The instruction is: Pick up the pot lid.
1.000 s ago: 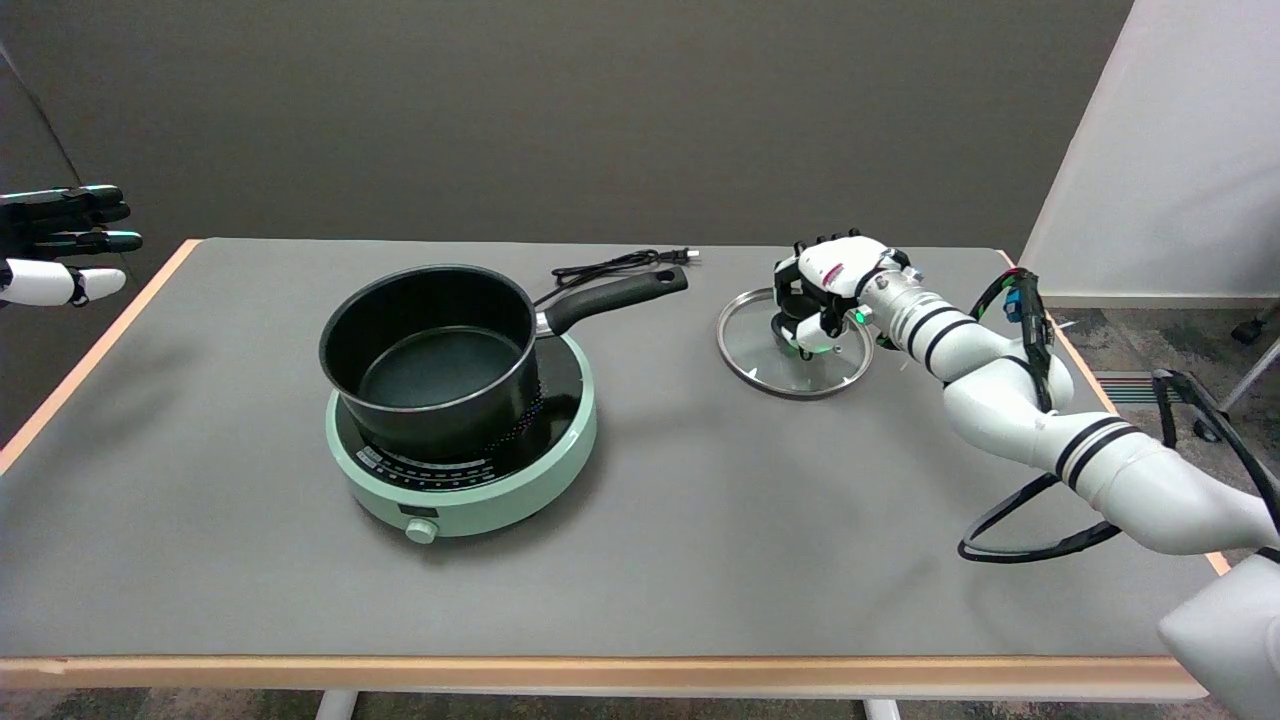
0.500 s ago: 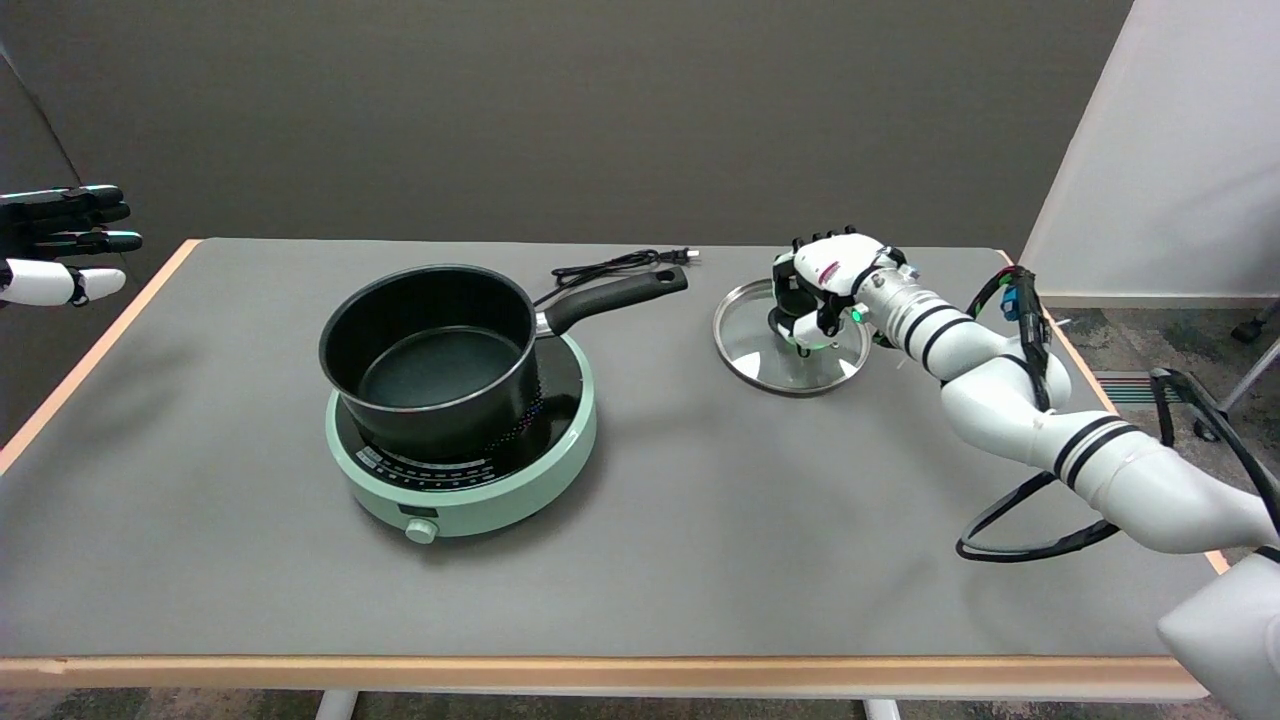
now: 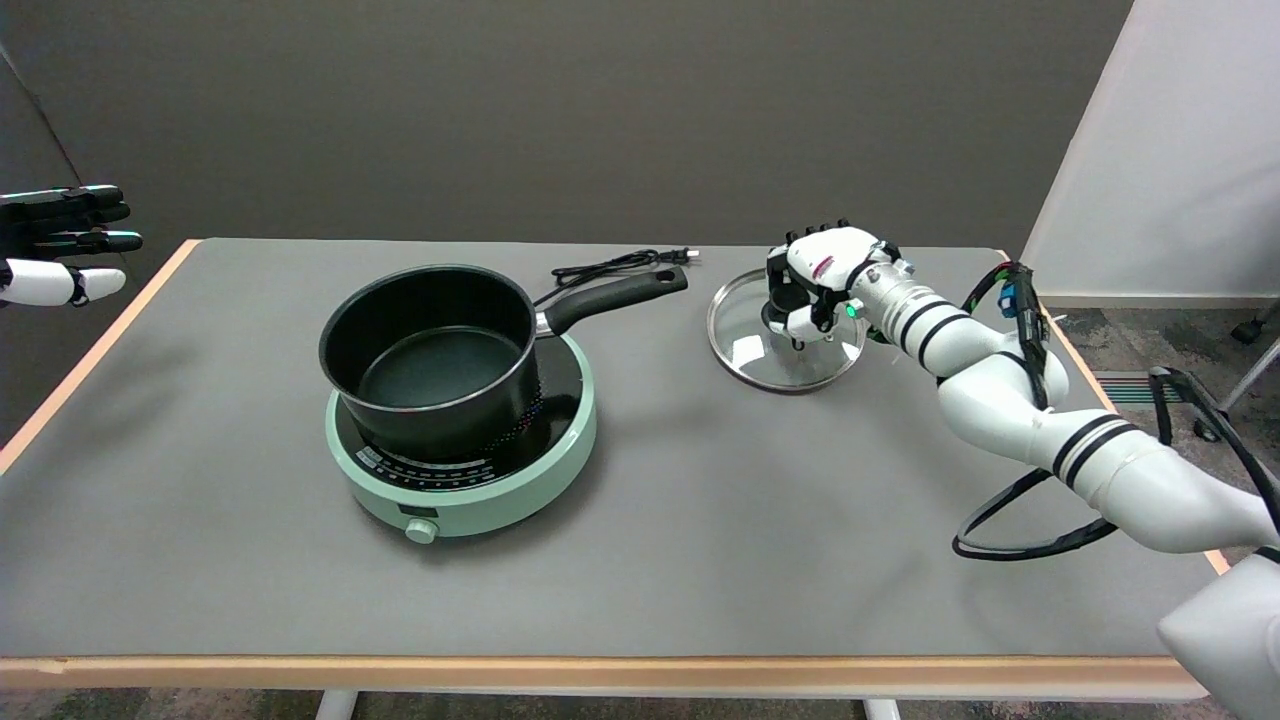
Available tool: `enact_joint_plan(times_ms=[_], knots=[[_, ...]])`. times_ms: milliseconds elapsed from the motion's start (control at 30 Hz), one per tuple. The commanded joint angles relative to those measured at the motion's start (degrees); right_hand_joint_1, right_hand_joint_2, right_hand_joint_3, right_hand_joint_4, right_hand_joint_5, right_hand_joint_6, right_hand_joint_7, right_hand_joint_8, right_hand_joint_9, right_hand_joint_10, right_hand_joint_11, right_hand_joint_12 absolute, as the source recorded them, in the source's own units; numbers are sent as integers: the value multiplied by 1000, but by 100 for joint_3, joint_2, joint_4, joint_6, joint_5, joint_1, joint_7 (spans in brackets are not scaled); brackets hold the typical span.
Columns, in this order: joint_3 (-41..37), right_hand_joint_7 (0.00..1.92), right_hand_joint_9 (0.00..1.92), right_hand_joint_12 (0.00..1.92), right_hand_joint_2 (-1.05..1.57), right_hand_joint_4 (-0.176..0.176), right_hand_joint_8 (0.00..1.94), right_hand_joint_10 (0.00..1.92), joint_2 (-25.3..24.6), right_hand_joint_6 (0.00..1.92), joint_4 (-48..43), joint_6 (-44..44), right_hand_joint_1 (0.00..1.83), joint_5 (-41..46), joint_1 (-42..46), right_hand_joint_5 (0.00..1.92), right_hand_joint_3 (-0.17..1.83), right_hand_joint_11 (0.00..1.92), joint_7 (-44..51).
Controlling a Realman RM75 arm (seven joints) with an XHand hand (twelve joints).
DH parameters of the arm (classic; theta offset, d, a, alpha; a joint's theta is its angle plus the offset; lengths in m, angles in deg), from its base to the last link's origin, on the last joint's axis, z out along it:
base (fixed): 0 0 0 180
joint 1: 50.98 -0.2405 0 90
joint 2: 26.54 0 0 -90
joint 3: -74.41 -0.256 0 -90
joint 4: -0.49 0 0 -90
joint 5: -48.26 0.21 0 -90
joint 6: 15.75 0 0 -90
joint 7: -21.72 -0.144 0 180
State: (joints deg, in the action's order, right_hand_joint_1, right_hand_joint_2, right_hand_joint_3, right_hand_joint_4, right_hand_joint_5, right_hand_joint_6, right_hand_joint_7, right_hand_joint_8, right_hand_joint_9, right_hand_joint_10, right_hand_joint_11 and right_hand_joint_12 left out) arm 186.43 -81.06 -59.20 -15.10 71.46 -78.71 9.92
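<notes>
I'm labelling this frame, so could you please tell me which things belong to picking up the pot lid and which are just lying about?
Belongs to the job:
- lid, glass, on the table's right side
- right hand, gripping the lid's knob

Lying about:
- pot, open, on the cooker
- cooker, green
- cord, behind the pot
- table

Lab, bare grey table (image 3: 700,520), partition wall (image 3: 1170,150)

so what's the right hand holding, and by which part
The right hand holds the glass pot lid by the black knob at its centre, its fingers curled around the knob.
</notes>
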Motion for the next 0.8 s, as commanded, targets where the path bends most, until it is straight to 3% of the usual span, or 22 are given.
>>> enact_joint_plan(times_ms=[33, 800], knots=[[-9, 862, 797, 1790, 1149, -59, 1380, 1640, 27, 1365, -324, -23, 1174, 57, 13, 668, 184, 530, -42], [-38, 920, 869, 1728, 1062, -25, 1279, 1612, 360, 1291, -1317, -284, 1187, 65, -182, 751, 282, 679, -719]])
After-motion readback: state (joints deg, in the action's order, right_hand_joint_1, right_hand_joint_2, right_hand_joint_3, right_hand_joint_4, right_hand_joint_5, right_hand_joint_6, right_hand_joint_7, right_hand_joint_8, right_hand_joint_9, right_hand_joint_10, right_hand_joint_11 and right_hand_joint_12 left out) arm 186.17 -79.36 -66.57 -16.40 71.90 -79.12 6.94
